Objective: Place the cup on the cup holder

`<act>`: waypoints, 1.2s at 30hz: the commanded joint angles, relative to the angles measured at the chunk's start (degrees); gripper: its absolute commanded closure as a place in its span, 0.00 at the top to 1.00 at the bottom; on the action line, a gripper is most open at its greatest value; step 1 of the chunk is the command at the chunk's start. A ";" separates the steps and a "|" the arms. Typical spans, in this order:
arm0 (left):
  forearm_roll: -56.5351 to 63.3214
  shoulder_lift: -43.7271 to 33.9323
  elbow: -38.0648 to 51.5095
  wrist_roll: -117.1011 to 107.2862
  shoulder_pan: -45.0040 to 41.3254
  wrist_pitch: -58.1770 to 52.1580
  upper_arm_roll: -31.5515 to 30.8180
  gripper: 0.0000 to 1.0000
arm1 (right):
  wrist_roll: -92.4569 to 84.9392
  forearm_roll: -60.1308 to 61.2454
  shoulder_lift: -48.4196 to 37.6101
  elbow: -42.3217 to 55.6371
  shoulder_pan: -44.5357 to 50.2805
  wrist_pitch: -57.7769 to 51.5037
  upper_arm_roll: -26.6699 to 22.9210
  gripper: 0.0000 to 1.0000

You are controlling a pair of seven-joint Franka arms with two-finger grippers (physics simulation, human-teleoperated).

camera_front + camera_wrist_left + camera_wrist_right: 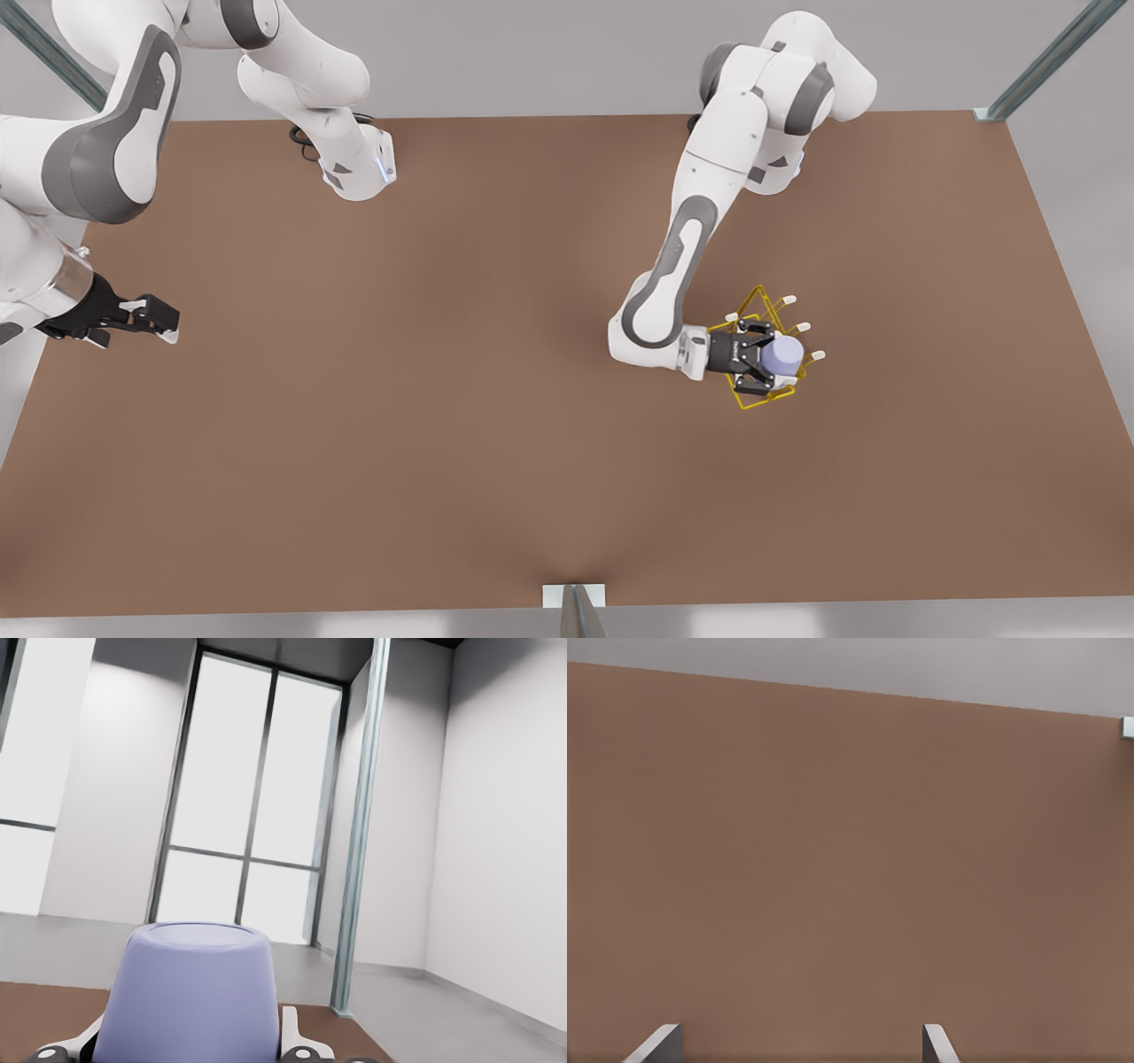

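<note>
Cup (783,356), one only, lavender-blue, sits clamped between the two fingers of the left end effector (769,359), directly over the single yellow wire cup holder (755,397) toward the front view's right. In the left wrist view the cup (186,992) appears base-forward, with a pale fingertip (291,1035) pressed to each side. Four white-capped prongs (803,327) can be counted around the cup; whether it already rests on one cannot be told. The holder stands on the brown bench (443,399).

Second of the two arms waits at the front view's left edge, its right end effector (159,320) above the bench edge, well apart from cup and holder. Its two fingertips (658,1043) stand wide apart in the right wrist view, gripping nothing, bare bench beyond them.
</note>
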 commanded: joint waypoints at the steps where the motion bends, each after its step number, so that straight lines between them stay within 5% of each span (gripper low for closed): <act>1: -0.09 0.47 0.10 -6.10 -0.03 -0.18 0.03 0.78 | -0.01 -0.02 -0.07 0.05 -0.14 -0.05 -0.01 1.00; 5: -0.09 1.61 0.45 -6.10 0.06 -0.09 0.03 0.81 | -0.01 -0.02 -0.16 0.14 -0.14 -0.05 -0.10 1.00; 6: -0.09 1.61 0.54 -5.57 0.06 -0.18 0.03 1.00 | -0.01 -0.02 -0.16 0.05 -0.05 -0.05 -0.10 1.00; 12: -0.61 0.91 0.62 0.04 -0.03 -0.27 -0.23 1.00 | 0.08 0.07 -0.07 0.05 -0.14 -0.05 -0.01 1.00; 20: -60.46 -6.65 21.37 88.64 3.92 8.00 5.56 1.00 | -0.09 0.07 -0.33 0.05 0.22 -0.40 0.25 1.00; 22: -70.66 -12.45 23.21 112.09 14.02 8.08 1.88 1.00 | -0.01 -0.02 -0.33 0.14 0.22 -0.49 0.16 1.00; 24: -70.58 -19.57 22.51 136.89 29.31 8.43 -10.25 1.00 | -0.01 -0.02 -0.25 0.14 0.04 -0.14 0.16 1.00; 27: -60.39 -30.20 19.87 143.58 40.22 8.96 -20.63 1.00 | -0.01 -0.02 0.02 0.05 -0.14 0.83 0.16 1.00; 36: -59.06 -33.20 16.62 144.11 40.13 11.16 -21.07 1.00 | -0.01 -0.02 0.28 0.05 -0.05 1.27 0.16 1.00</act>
